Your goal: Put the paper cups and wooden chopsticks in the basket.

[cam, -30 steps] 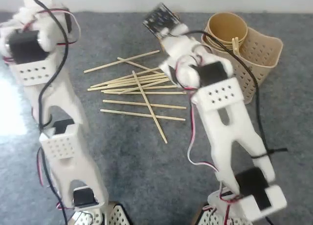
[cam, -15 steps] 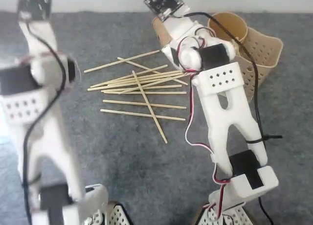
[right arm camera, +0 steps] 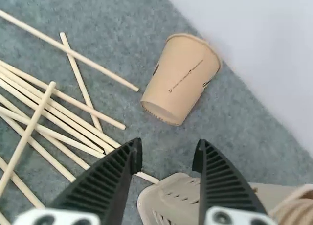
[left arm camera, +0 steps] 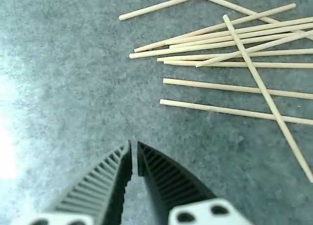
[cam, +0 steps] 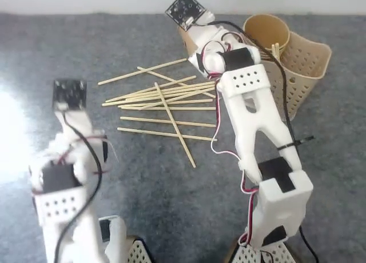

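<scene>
While right claw (right arm camera: 168, 144) hangs wide near the tipped paper cup (right arm camera: 181, 83): pinch its rim.
Drop straight, clear the basket (cam: 309, 63) wall; left claw (left arm camera: 134, 146) closed, empty, near chopsticks (left arm camera: 230, 44).

Left gripper (left arm camera: 133, 150) pinched together, right gripper (right arm camera: 167, 150) spread apart, both angled downward.
</scene>
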`<state>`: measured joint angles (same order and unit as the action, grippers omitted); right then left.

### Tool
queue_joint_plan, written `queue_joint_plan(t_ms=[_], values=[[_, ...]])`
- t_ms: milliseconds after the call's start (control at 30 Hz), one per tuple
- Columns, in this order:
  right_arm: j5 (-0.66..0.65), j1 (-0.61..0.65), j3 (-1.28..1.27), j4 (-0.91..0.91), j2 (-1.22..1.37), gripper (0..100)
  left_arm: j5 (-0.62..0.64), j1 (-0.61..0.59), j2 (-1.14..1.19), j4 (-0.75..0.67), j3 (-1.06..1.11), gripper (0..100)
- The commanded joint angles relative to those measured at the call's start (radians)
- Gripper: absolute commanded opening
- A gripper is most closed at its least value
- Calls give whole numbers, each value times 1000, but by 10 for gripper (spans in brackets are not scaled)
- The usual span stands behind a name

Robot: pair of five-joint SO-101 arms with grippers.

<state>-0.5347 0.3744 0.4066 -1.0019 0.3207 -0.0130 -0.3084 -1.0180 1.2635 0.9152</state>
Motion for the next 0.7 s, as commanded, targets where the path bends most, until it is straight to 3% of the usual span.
queue_joint_plan(t_ms=[0,267,533,667], values=[[-17,42,34,22,2,186,-9,-2,-215,-110,176,14],[-14,131,32,110,7,186,-78,3,-482,-121,311,15],[-18,133,43,-248,-142,186,-72,3,-580,-229,495,15],[-15,127,43,-334,-331,186,-72,3,-594,-250,539,15]])
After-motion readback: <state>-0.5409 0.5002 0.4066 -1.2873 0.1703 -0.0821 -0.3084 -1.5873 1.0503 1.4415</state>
